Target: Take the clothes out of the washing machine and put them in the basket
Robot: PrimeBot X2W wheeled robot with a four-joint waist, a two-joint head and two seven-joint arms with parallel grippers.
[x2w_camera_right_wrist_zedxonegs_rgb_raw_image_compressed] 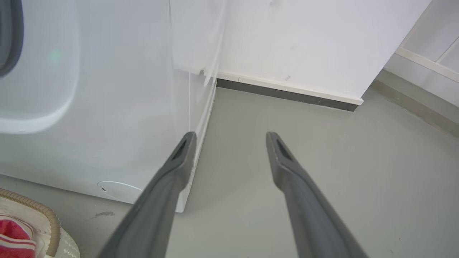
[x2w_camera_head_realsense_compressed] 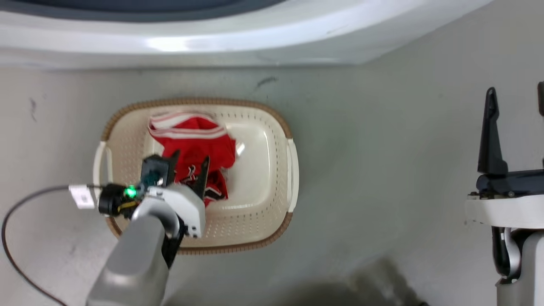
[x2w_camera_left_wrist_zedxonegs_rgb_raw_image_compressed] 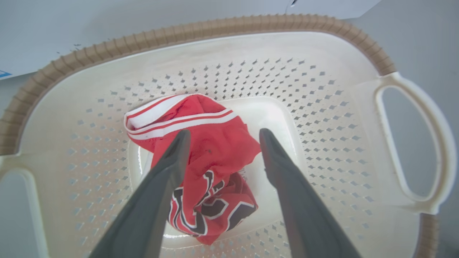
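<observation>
The cream basket (x2w_camera_head_realsense_compressed: 278,127) with a brown rim stands on the grey floor in front of the white washing machine (x2w_camera_head_realsense_compressed: 212,42). A red garment (x2w_camera_head_realsense_compressed: 199,144) with white-striped trim and black-and-white print lies crumpled on its floor. My left gripper (x2w_camera_head_realsense_compressed: 191,163) hovers well above that garment, open, with nothing pinched. In the left wrist view the garment (x2w_camera_left_wrist_zedxonegs_rgb_raw_image_compressed: 215,154) lies below the left gripper (x2w_camera_left_wrist_zedxonegs_rgb_raw_image_compressed: 224,133), inside the basket (x2w_camera_left_wrist_zedxonegs_rgb_raw_image_compressed: 215,25). My right gripper (x2w_camera_head_realsense_compressed: 516,95) stands open and empty off to the right, well away from the basket.
In the right wrist view the right gripper (x2w_camera_right_wrist_zedxonegs_rgb_raw_image_compressed: 231,134) points at the washing machine's (x2w_camera_right_wrist_zedxonegs_rgb_raw_image_compressed: 107,125) lower corner, with a white wall and dark baseboard (x2w_camera_right_wrist_zedxonegs_rgb_raw_image_compressed: 287,93) behind. The basket's corner (x2w_camera_right_wrist_zedxonegs_rgb_raw_image_compressed: 36,211) shows at lower left. A black cable (x2w_camera_head_realsense_compressed: 25,204) loops over the floor at left.
</observation>
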